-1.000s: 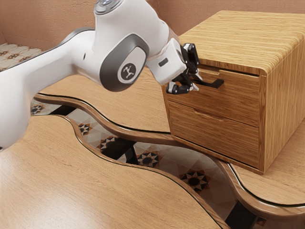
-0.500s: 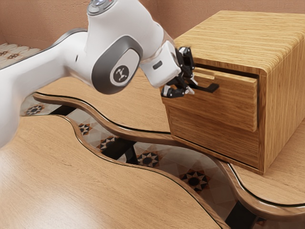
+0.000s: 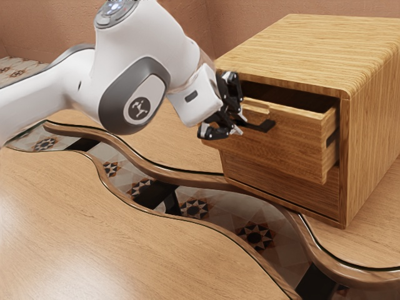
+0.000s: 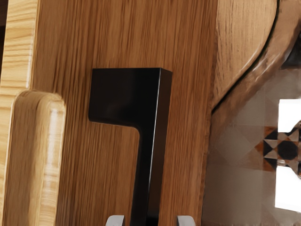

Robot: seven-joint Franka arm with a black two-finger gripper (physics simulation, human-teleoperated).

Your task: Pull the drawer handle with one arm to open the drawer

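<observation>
1. Drawer (image 3: pixel 281 140) is the top one in a wooden box (image 3: pixel 312 50). It sticks out part way toward the exterior view's left, and a dark gap shows above it under the box's top.
2. A black handle (image 3: pixel 259 124) runs as a bar along the drawer's front.
3. A black gripper (image 3: pixel 226 124) is right at the handle, at the end on the exterior view's left.
4. I cannot tell if the jaws pinch the handle or just sit close around it.
5. A big white arm (image 3: pixel 125 75) comes in from the exterior view's left and reaches right to the box.
6. A lower drawer (image 3: pixel 275 172) sits under the top one. Its front is flat with the box, so it is shut.
7. The box stands on a far table (image 3: pixel 369 231) made of wood with a wavy edge.
8. A near table (image 3: pixel 75 250) of the same wood fills the front. Between the two tables you can see a floor (image 3: pixel 194 206) with star shapes.
9. In the wrist view the handle (image 4: pixel 141 117) is very close. It is black and bent like an L, and it stands out against the drawer's wood front (image 4: pixel 94 42).
10. Beside the drawer in that view are the far table's curved edge (image 4: pixel 244 94) and some floor tiles (image 4: pixel 282 150).
</observation>
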